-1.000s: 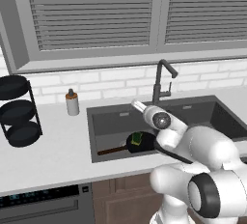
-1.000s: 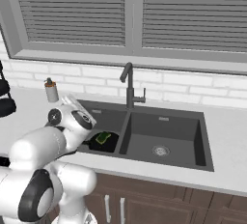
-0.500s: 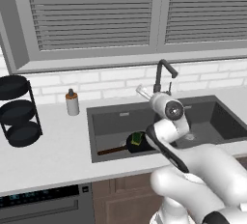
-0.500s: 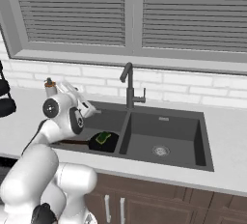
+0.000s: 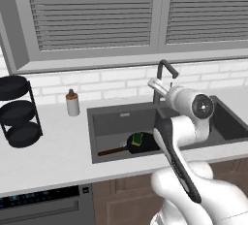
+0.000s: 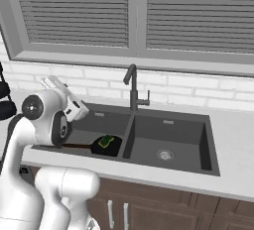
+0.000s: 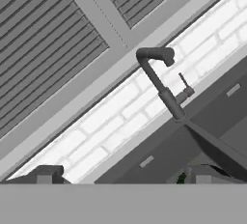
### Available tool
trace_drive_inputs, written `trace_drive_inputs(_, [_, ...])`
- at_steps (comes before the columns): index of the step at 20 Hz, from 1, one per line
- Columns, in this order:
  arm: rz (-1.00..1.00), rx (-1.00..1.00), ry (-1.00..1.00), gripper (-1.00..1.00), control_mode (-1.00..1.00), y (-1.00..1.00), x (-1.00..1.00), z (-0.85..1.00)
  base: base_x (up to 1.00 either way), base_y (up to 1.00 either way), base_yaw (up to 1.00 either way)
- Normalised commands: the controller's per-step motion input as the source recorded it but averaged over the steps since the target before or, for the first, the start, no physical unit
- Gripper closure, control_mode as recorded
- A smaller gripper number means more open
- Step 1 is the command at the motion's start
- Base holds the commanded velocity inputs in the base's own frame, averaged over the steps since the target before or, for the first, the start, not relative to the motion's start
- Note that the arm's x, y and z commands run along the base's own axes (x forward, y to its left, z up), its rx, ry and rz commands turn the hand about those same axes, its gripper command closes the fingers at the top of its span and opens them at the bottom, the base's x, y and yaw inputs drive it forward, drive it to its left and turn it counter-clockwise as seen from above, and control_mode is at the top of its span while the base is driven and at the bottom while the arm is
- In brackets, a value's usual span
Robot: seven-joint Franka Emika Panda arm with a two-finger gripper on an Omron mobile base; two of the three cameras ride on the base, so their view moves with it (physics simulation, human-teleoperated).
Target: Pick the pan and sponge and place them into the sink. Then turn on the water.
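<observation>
The black pan (image 5: 145,144) lies in the left basin of the dark grey sink (image 5: 93,136), its brown handle pointing left. The yellow-green sponge (image 5: 138,139) rests on the pan. From the right base view, the pan (image 6: 110,148) and sponge (image 6: 105,141) sit near the divider of the sink (image 6: 149,168). My gripper (image 5: 156,85) is open and empty, raised above the left basin just left of the faucet (image 5: 165,72). It is also raised in the right base view (image 6: 55,83). In the hand view the gripper (image 7: 123,175) faces the faucet (image 7: 161,85). No water shows at the spout.
A soap bottle (image 5: 72,104) stands on the counter left of the sink. A black tiered rack (image 5: 17,112) occupies the far left. White brick backsplash and a window with blinds run behind the faucet. The right basin holds a round drain (image 6: 165,154).
My hand has risen out of the left basin and swung up toward the faucet, staying open. Pan and sponge have not moved.
</observation>
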Motion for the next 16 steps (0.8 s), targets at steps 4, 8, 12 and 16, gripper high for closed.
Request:
trace_drive_inputs(4, [0.0, 0.23, -0.03, -1.0, -1.0, -0.46, -0.89, 0.24, 0.0, 0.0, 0.0])
trace_drive_inputs(8, [0.0, 0.28, -0.06, -1.0, -1.0, -0.56, -0.86, 0.24, 0.0, 0.0, 0.0])
trace_drive_inputs(12, [0.0, 0.31, 0.0, -1.0, -1.0, -0.64, -0.81, 0.24, 0.0, 0.0, 0.0])
trace_drive_inputs(16, [0.0, 0.29, 0.0, -1.0, -1.0, -0.61, -0.91, 0.15, 0.0, 0.0, 0.0])
